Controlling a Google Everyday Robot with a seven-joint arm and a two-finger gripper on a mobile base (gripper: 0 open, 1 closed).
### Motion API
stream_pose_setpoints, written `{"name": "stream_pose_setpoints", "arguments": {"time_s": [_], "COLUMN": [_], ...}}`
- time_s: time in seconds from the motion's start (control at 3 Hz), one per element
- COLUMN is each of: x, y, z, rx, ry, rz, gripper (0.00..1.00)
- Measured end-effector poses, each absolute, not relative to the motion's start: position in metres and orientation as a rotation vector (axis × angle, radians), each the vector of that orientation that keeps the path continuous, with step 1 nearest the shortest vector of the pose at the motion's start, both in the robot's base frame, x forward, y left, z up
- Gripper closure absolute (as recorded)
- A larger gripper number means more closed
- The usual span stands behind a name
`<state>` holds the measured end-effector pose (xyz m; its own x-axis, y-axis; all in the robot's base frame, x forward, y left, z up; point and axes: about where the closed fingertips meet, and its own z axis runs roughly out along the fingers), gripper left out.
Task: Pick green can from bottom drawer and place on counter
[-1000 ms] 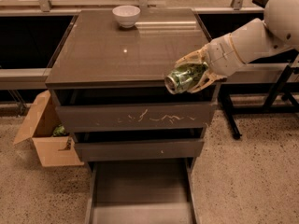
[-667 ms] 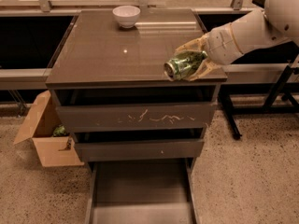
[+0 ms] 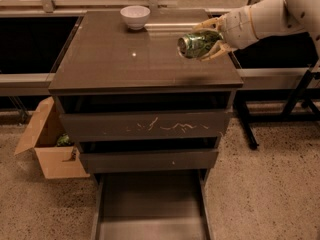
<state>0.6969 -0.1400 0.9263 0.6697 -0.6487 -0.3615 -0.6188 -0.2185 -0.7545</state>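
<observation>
The green can [image 3: 197, 44] lies on its side in my gripper [image 3: 210, 38], its silver end facing left. The gripper is shut on it and holds it above the right part of the glossy grey-brown counter [image 3: 125, 64], near the right edge. My white arm reaches in from the upper right. The bottom drawer [image 3: 150, 206] is pulled out at the foot of the cabinet, and its flat grey floor is bare.
A white bowl [image 3: 135, 17] sits at the back of the counter. The scratched-front drawer [image 3: 145, 126] and the middle drawer [image 3: 150, 159] are closed. An open cardboard box [image 3: 47, 146] stands on the floor at the left. Dark table legs [image 3: 295, 101] stand at the right.
My gripper has lifted the green can up and back, from beside the counter's front right corner to above the counter's right part.
</observation>
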Motion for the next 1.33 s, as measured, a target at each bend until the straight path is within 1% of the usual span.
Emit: {"name": "stream_pose_setpoints", "arguments": {"time_s": [0.67,1.0,1.33], "x": [0.772,0.799,0.811], "y": [-0.153,-0.159,-0.159], "z": [0.908,0.887,0.878], "rx": [-1.709,-1.633,-1.603], "ry": [1.155,1.241,1.275], "rz": [0.042,0.093,0.123], "gripper": [1.0,0.97,0.74]}}
